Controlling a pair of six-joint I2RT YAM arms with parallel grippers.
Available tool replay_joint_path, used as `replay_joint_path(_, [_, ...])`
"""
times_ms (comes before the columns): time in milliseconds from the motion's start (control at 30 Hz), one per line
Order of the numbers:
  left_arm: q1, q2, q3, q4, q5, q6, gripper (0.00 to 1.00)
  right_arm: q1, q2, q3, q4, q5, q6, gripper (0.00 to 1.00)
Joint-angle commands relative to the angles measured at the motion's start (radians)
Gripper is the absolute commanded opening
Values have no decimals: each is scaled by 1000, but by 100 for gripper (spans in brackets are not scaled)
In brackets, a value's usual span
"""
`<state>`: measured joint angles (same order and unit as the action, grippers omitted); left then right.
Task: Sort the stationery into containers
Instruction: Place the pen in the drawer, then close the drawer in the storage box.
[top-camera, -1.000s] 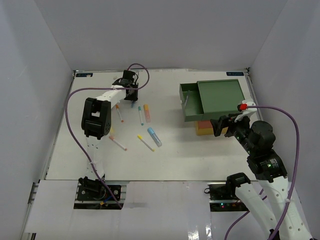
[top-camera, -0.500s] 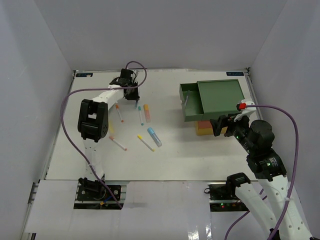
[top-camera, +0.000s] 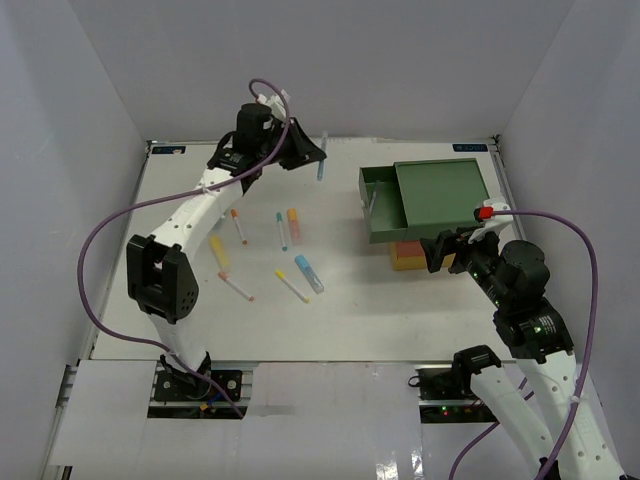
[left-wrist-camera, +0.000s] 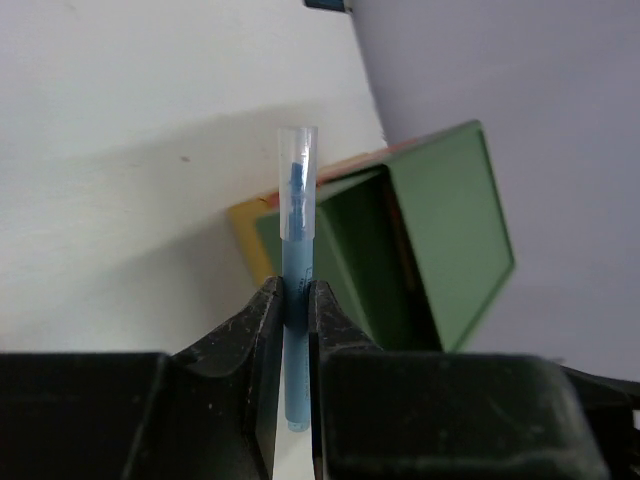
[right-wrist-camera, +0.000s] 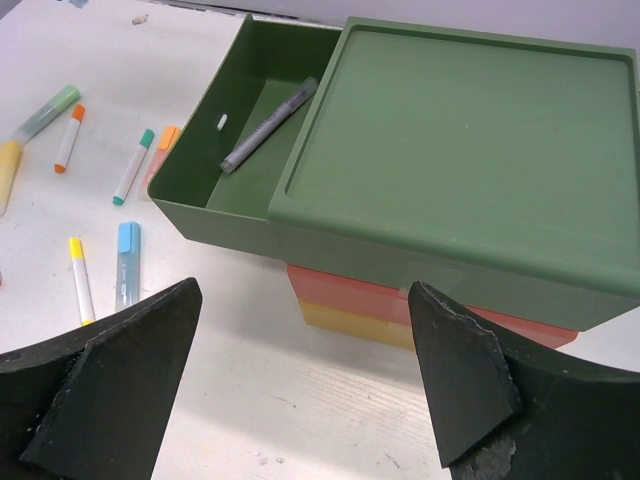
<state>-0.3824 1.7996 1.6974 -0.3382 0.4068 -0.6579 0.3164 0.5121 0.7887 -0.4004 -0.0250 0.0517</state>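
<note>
Left end effector clamped on blue pen above table, right end effector apart near green drawer

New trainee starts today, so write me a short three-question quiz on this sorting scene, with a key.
1. True or false: the left gripper is shut on a blue pen.
2. Which drawer stands pulled open? A) green drawer B) red one C) yellow one
3. Fill in: the pen lying inside the open drawer is ___ in colour.

Key: 1 true; 2 A; 3 grey.
</note>
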Motion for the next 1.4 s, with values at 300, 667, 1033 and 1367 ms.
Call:
replay_joint_path(300, [-259, -57, -119, 281, -195, -348, 15, 4, 6, 11, 51, 13, 22, 90])
replay_joint_path(667, [-320, -16, -119, 314, -212, -358, 33, 6, 8, 1, 51, 22, 23, 90])
replay_joint_path(1033, [-322, -14, -88, 268, -184, -263, 47, 4, 78, 63, 34, 10, 39, 90])
replay_joint_path(1367, [-262, -147, -105, 35, -256, 150, 46, 4, 320, 250, 3, 51, 50, 90])
